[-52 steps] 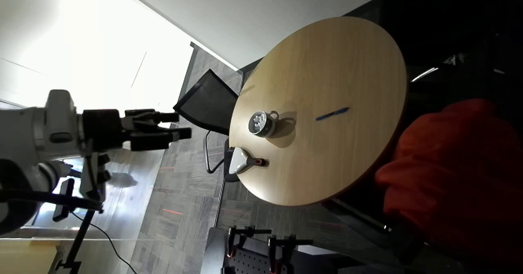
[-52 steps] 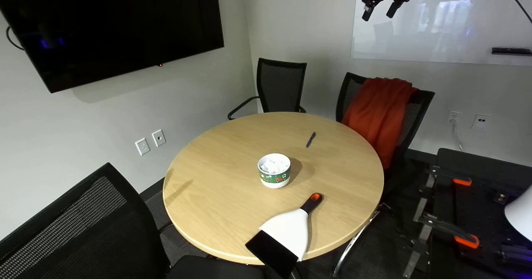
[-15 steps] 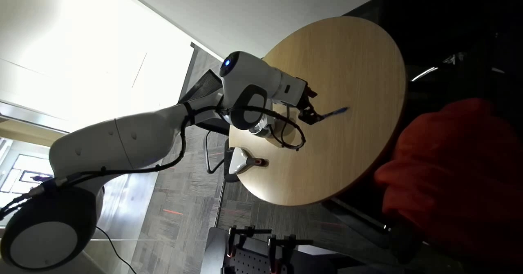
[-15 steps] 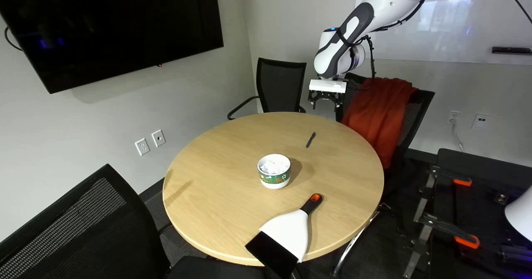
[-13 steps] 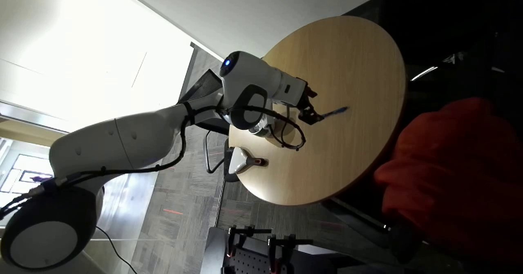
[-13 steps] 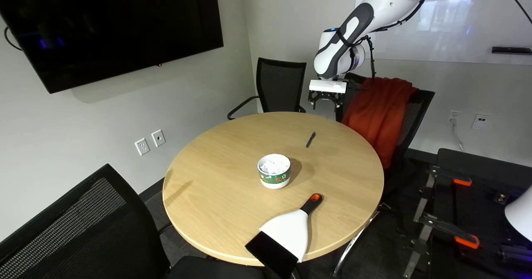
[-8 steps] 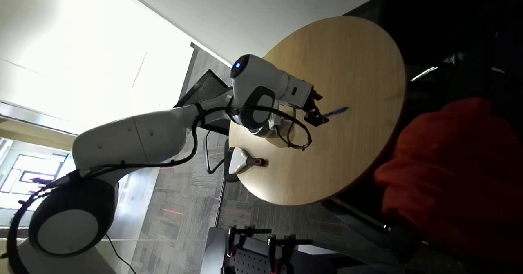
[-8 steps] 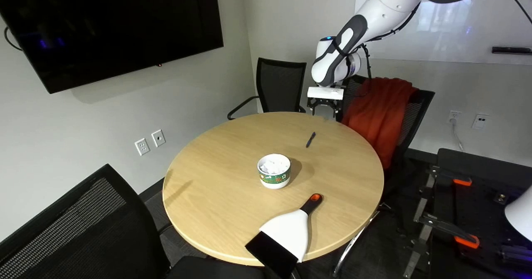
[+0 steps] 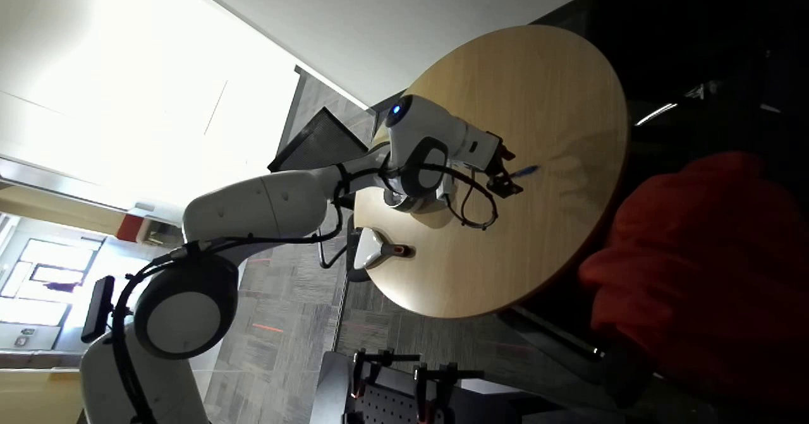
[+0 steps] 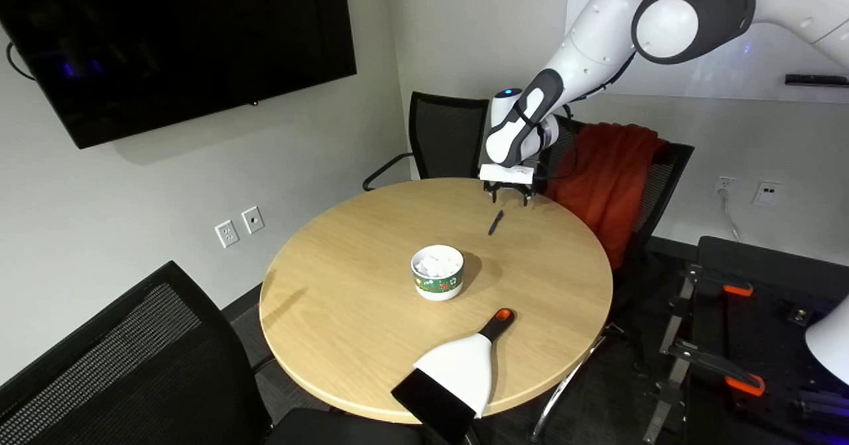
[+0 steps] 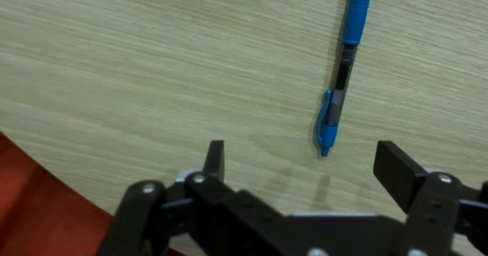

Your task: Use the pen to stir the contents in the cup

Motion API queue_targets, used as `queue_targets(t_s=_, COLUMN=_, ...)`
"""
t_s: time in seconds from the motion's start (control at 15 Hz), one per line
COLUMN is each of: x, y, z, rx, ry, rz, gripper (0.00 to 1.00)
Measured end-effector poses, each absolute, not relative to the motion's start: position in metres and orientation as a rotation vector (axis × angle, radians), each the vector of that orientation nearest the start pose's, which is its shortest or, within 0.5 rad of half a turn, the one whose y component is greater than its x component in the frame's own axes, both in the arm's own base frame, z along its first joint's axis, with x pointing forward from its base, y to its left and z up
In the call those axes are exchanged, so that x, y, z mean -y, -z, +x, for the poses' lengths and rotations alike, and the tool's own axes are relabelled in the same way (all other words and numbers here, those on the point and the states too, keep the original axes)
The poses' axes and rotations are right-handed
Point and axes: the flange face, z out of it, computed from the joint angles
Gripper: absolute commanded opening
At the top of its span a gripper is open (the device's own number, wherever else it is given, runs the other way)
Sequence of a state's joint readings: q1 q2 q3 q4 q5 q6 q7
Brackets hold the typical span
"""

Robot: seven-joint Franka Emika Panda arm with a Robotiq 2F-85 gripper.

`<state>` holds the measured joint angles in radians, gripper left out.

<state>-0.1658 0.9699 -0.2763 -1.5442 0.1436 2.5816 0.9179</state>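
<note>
The blue pen (image 11: 343, 73) lies flat on the table; both exterior views also show it (image 9: 526, 170) (image 10: 496, 223). My gripper (image 11: 300, 144) is open and empty above the table, fingers wide apart. In the wrist view the pen's clip end points into the gap between the fingertips, nearer the right finger (image 11: 396, 172). In an exterior view the gripper (image 10: 510, 200) is just behind the pen, near the table's far edge. The cup (image 10: 439, 286), white with a green patterned band and white bits inside, stands upright. The arm partly hides the cup (image 9: 397, 201) in an exterior view.
A white scraper (image 10: 461, 362) with a dark handle lies on the round wooden table (image 10: 345, 312), its black end past the edge. A chair with a red cloth (image 10: 603, 180) stands close behind the table. Other chairs (image 10: 448, 136) stand around it. A dark bench with clamps (image 10: 723, 339) is beside it.
The arm has come in over the table. In the last second the open gripper has lowered and moved closer to the pen. Pen, cup and scraper have not moved.
</note>
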Motion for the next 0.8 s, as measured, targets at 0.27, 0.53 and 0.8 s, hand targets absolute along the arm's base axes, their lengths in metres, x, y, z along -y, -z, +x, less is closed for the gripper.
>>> queue_targets(t_s=0.27, x=0.278, y=-0.082, z=0.656, rx=-2.018, ry=0.244, rz=-2.544, gripper=1.0)
queue_targets(t_s=0.53, x=0.28, y=-0.072, z=0.665, rx=-2.007, ry=0.262, rz=-2.547, gripper=1.0)
queue_targets(t_s=0.8, x=0.278, y=-0.061, z=0.671, rx=-1.994, ry=0.263, rz=-2.546, gripper=0.74)
